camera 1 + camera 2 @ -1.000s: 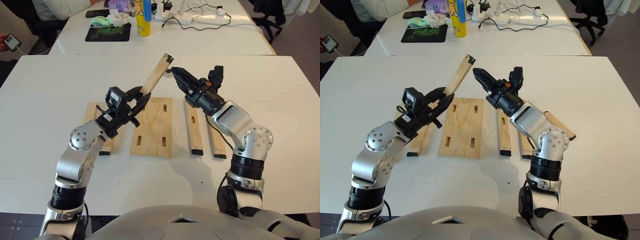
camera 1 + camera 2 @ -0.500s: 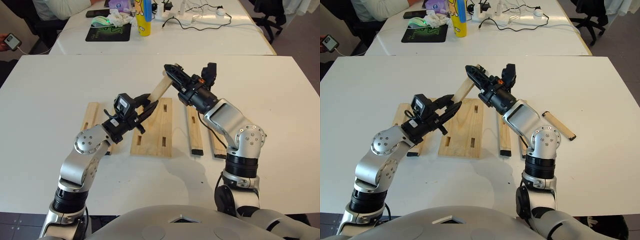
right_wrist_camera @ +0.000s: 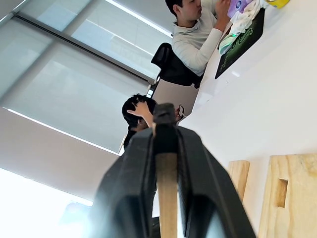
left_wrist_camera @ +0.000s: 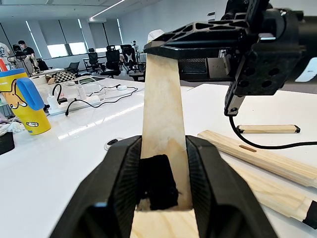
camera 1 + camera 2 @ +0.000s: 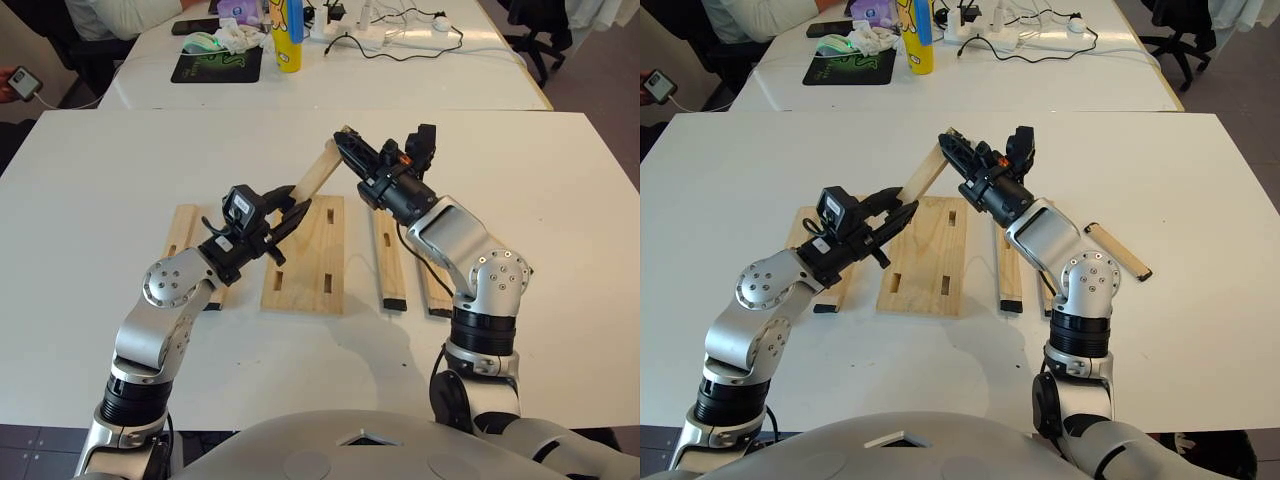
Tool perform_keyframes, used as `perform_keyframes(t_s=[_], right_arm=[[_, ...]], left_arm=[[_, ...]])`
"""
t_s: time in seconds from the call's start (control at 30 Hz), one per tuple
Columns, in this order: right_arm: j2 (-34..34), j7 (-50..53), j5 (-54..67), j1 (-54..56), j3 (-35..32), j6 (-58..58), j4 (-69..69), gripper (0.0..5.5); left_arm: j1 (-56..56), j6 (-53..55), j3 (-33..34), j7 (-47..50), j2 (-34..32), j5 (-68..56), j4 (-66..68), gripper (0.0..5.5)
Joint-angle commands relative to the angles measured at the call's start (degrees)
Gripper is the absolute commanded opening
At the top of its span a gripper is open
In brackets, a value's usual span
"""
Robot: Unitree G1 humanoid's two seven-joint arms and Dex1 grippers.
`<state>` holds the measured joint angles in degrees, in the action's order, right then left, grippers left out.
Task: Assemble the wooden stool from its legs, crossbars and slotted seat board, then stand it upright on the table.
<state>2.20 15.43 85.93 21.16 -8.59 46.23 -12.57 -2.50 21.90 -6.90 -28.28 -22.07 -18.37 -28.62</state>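
Both grippers share one leg (image 5: 317,178), and it hangs in the air over the board (image 5: 322,262). The left gripper (image 5: 288,208) has its fingers closed on the low, dark-tipped end. The right gripper (image 5: 345,145) is pinched shut on the high end. Seen from the robot's side, the leg's long axis runs from about 7 o'clock up to 1 o'clock, rising away from the robot. The low end sits above the board's far left corner, near 11 o'clock on the board, which lies flat with its slots facing up. I reckon the left gripper has to let go of that end now. The right one would then hold the leg alone.
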Motion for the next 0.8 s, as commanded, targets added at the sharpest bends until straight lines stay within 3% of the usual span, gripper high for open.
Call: perform_keyframes(t_s=[0.03, 0.27, 0.3, 0.47, 0.53, 0.7, 0.8], right_arm=[[-0.2, 0.2, 1.3, 0.1, -0.2, -0.4, 0.1, 0.43], [0.0, -0.2, 1.1, 0.3, -0.6, -0.7, 0.2, 0.43], [0.0, -0.3, 0.8, 0.3, -0.6, -0.8, 0.2, 0.43], [-0.2, -0.8, -0.8, 0.0, -1.7, -3.3, -0.1, 0.43], [-0.4, -0.9, -2.0, -0.1, -3.3, -5.9, -0.1, 0.43], [2.5, -1.5, -15.5, 0.1, -9.1, -17.3, 1.7, 0.43], [8.0, -6.3, -27.0, -1.7, -7.0, -20.0, 0.0, 0.43]], left_arm=[[0.3, -0.1, -0.3, -0.3, -0.5, 1.0, 0.0, 1.32], [-0.2, 0.2, 0.5, 0.9, -0.1, 1.7, 0.8, 1.32], [-0.4, 0.1, 1.0, 1.5, 0.2, 1.8, 1.2, 1.68], [-0.3, 0.9, 1.0, 0.5, -0.5, 1.1, 1.2, 2.4], [-0.1, 1.1, 1.2, 0.6, -0.5, 1.0, 1.2, 2.43], [-0.3, 1.4, 5.3, 2.4, 0.8, -1.1, 2.2, 2.43], [-1.3, 1.8, 8.8, 4.9, 2.2, -2.4, 3.9, 2.25]])
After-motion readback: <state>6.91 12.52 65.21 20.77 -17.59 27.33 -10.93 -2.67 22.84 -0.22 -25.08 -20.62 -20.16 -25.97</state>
